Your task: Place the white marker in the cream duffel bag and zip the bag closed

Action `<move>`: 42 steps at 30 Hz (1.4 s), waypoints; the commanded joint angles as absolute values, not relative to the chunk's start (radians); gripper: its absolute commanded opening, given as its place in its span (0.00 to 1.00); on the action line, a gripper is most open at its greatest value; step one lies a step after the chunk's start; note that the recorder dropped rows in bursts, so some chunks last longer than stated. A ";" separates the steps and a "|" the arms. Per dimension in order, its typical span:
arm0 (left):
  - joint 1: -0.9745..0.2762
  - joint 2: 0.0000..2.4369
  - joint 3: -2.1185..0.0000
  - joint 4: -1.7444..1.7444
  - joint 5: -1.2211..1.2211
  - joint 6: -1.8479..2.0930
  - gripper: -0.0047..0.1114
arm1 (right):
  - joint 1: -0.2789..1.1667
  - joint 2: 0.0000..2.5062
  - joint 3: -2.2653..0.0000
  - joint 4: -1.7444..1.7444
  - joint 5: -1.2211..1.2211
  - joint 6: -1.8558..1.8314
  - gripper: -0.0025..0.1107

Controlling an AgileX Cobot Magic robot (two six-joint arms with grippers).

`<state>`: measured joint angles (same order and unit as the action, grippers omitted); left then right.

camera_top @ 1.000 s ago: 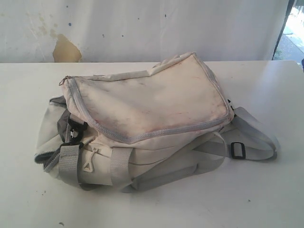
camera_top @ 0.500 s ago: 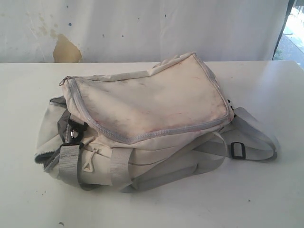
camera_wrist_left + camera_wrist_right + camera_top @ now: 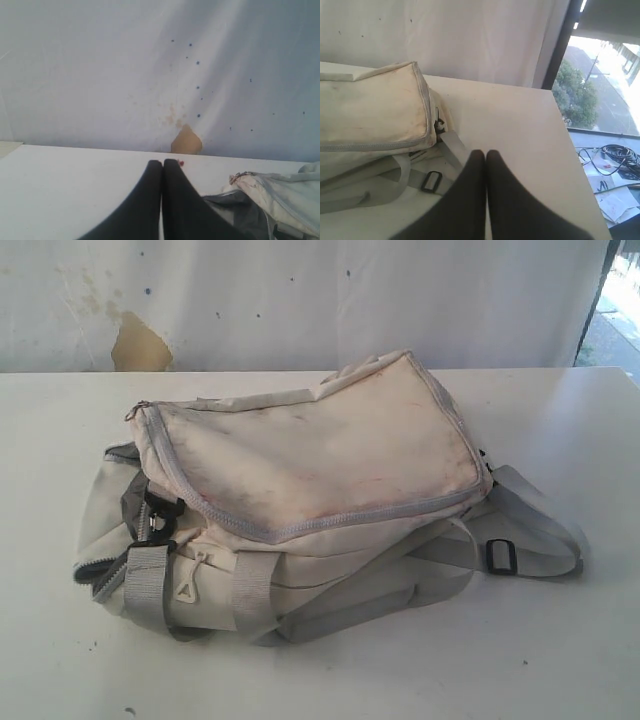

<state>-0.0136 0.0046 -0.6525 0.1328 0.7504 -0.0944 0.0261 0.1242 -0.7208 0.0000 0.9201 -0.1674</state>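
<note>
The cream duffel bag [image 3: 320, 470] lies mid-worktop [image 3: 560, 660]. It is dirt-smudged, with a grey zip edging its flap and grey straps with black buckles. The left gripper [image 3: 162, 164] and right gripper [image 3: 486, 155] are pressed together, empty, clear of the bag.

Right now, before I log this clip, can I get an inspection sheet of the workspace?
Surface: white table, lightly speckled.
Job's things: cream duffel bag lying on it, smudged, top flap down; white marker not seen.
Clutter: nothing seen.
Tools: left tool shut, empty, over the table beside the bag; right tool shut, empty, over the table near the bag's strap.
Cables: dark cables below, past the table's edge.
Surroundings: white backdrop with a tan patch; window showing trees.
</note>
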 commanded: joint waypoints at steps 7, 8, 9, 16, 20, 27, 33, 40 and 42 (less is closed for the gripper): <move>-0.013 0.000 -0.648 0.129 0.778 -0.091 0.04 | 0.041 0.000 -0.597 0.000 0.873 -0.177 0.02; -0.013 0.000 -0.648 0.129 0.777 -0.091 0.04 | 0.041 0.000 -0.591 0.000 0.866 -0.177 0.02; -0.013 0.000 -0.648 0.129 0.775 -0.091 0.04 | 0.041 0.000 -0.589 0.000 0.858 -0.177 0.02; -0.013 0.000 -0.641 0.135 0.725 -0.091 0.04 | 0.041 0.000 -0.538 -0.031 0.708 -0.179 0.02; -0.013 0.000 -0.586 0.192 0.646 -0.091 0.04 | 0.041 0.000 -0.451 -0.030 0.575 -0.179 0.02; -0.013 0.000 -0.405 0.188 0.343 -0.095 0.04 | 0.041 0.000 -0.288 -0.010 0.356 -0.128 0.02; -0.013 0.000 -0.273 0.179 0.131 -0.154 0.04 | 0.041 0.000 -0.168 -0.012 0.198 -0.147 0.02; -0.013 0.000 -0.126 0.172 0.075 -0.162 0.04 | 0.041 0.000 -0.040 -0.012 0.088 -0.147 0.02; -0.013 0.000 -0.073 0.174 0.075 -0.158 0.04 | 0.041 0.000 -0.008 -0.012 0.088 -0.147 0.02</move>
<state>-0.0123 0.0029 -0.1385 0.1786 0.0880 -0.1537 0.0400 0.0031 -0.0510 -0.0093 0.1112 -0.1415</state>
